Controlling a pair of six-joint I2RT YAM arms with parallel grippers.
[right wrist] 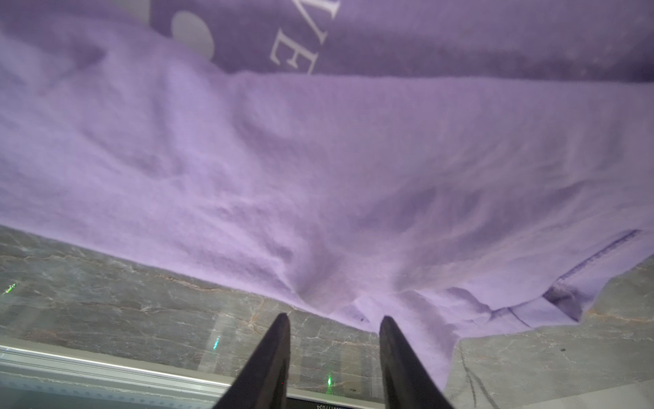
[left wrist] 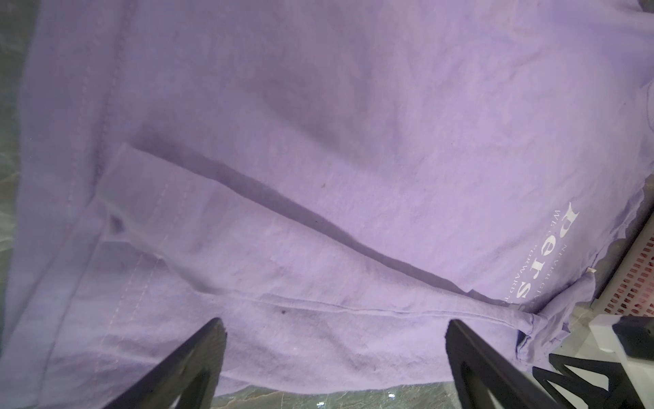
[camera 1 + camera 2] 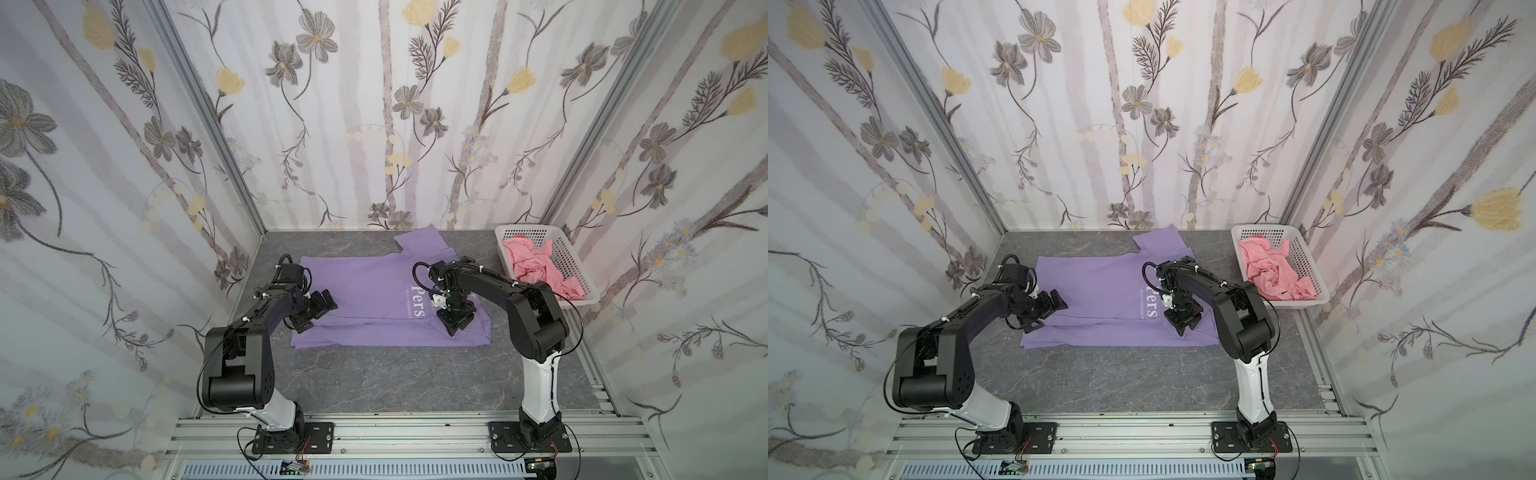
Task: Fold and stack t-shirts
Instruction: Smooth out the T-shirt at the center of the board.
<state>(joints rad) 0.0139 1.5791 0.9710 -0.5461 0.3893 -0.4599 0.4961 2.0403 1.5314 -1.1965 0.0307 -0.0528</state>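
Observation:
The lavender t-shirt (image 3: 365, 291) (image 3: 1100, 282) lies spread flat on the grey table, white lettering up, one sleeve pointing to the back wall. Its near long edge is folded over onto the body (image 2: 318, 283). My left gripper (image 3: 318, 313) (image 2: 336, 321) hovers wide open over the shirt's left end, holding nothing. Over the shirt's near right corner (image 1: 424, 318) is my right gripper (image 3: 455, 326) (image 1: 334, 316), its jaws partly apart with bare table showing between them. The salmon-pink t-shirt (image 3: 536, 266) (image 3: 1271, 270) sits crumpled in the basket.
A white slotted basket (image 3: 525, 228) (image 3: 1264, 227) stands at the back right against the wall. Floral walls enclose three sides. Grey marbled tabletop (image 3: 395, 374) stretches from the shirt to the aluminium rail (image 3: 415, 428) that carries both arm bases.

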